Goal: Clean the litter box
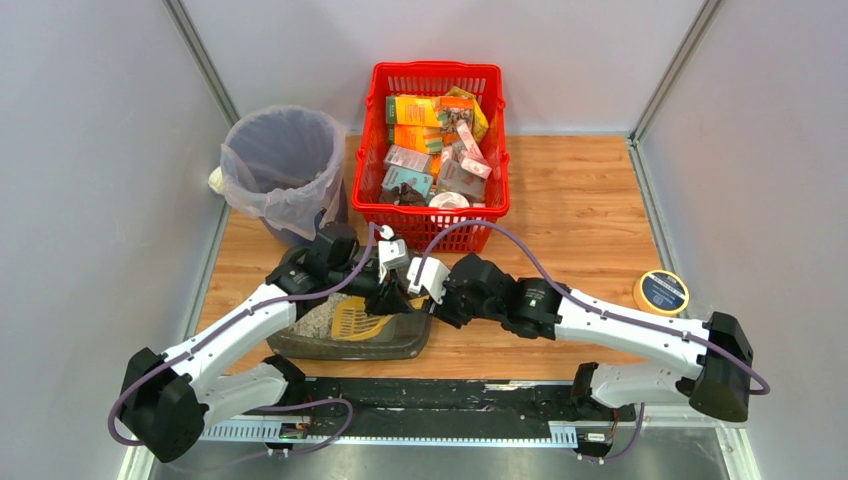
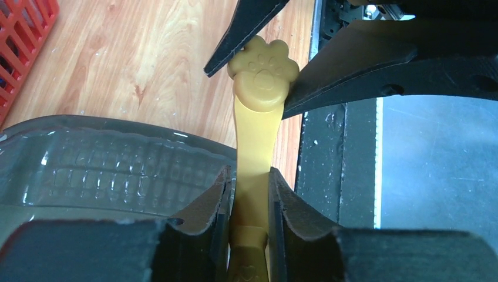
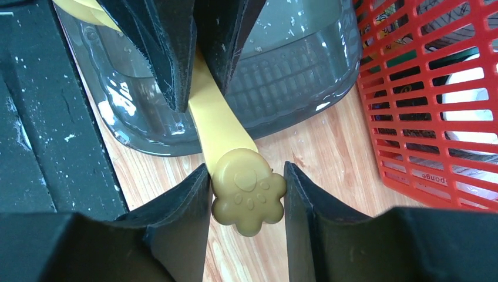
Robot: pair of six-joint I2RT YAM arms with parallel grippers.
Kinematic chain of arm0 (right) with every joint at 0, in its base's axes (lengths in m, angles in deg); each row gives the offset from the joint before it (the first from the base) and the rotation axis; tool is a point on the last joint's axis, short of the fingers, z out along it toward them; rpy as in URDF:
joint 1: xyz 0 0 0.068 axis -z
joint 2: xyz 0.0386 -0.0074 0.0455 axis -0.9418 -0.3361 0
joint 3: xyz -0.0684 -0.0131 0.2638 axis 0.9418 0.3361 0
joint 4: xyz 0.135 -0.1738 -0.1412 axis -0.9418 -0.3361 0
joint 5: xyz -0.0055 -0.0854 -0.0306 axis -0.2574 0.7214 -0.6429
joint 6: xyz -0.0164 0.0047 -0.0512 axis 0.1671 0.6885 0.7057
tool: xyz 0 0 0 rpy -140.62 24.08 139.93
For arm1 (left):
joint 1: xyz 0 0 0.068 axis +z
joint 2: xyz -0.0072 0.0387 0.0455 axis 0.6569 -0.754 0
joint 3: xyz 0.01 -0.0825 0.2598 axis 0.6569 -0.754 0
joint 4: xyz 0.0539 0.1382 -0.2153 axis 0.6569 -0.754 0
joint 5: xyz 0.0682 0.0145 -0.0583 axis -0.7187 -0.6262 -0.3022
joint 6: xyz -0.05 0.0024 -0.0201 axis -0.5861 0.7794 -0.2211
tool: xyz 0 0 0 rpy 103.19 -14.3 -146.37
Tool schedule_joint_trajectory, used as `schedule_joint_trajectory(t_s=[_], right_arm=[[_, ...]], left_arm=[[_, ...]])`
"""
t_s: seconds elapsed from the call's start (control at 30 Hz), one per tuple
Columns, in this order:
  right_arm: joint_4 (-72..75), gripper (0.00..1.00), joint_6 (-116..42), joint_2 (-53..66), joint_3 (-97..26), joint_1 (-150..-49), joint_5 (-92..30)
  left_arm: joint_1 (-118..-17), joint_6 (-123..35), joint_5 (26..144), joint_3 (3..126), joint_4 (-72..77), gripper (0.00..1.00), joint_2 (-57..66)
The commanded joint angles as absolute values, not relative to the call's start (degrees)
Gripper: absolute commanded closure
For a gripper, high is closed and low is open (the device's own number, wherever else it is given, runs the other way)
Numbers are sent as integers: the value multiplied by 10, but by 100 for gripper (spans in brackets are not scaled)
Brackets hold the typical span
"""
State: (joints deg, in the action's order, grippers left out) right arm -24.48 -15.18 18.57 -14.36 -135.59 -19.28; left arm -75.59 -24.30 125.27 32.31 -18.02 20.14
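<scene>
Top external view, left to right: a bag-lined bin (image 1: 280,165) stands at the table's (image 1: 570,190) far left corner. The litter box (image 1: 330,350) sits by the near edge, left of centre, with the yellow scoop (image 1: 358,322) head over its litter. Left gripper (image 2: 249,176) is clamped on the scoop's handle, and right gripper (image 3: 246,170) pinches its paw-shaped end! Red basket (image 1: 400,215) at the far edge, yellow roll (image 1: 661,292) near the right edge.
</scene>
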Motion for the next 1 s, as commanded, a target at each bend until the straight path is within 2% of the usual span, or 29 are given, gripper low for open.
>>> schedule_joint_trajectory(t_s=[0.0,0.03,0.1,0.13,0.2,0.23,0.33,0.47,0.63,0.8,0.97], right_arm=[[-117,62,-187,225,-114,-1347,-135],[-109,55,-193,232,-109,-1340,-136],[-92,50,-200,235,-97,-1335,-142],[-87,42,-211,240,-94,-1329,-144],[-82,34,-222,243,-90,-1321,-157],[-80,27,-229,250,-84,-1310,-164],[-73,20,-262,271,-67,-1278,-204],[-64,14,-314,299,-50,-1233,-282],[-49,12,-400,303,-51,-1185,-396],[6,13,-497,285,-51,-1131,-517],[17,19,-556,235,-79,-1120,-560]], left_arm=[[-756,-253,1265,335,-176,100,208],[-757,-253,1267,334,-176,100,209],[-758,-253,1268,333,-176,100,210],[-757,-251,1268,332,-176,100,212],[-759,-248,1258,333,-180,100,215],[-759,-242,1253,332,-182,100,219],[-761,-232,1226,330,-186,100,229],[-764,-221,1177,324,-180,100,246],[-777,-195,1103,315,-179,100,280],[-809,-170,1024,302,-178,100,310],[-827,-156,995,298,-176,100,325]])
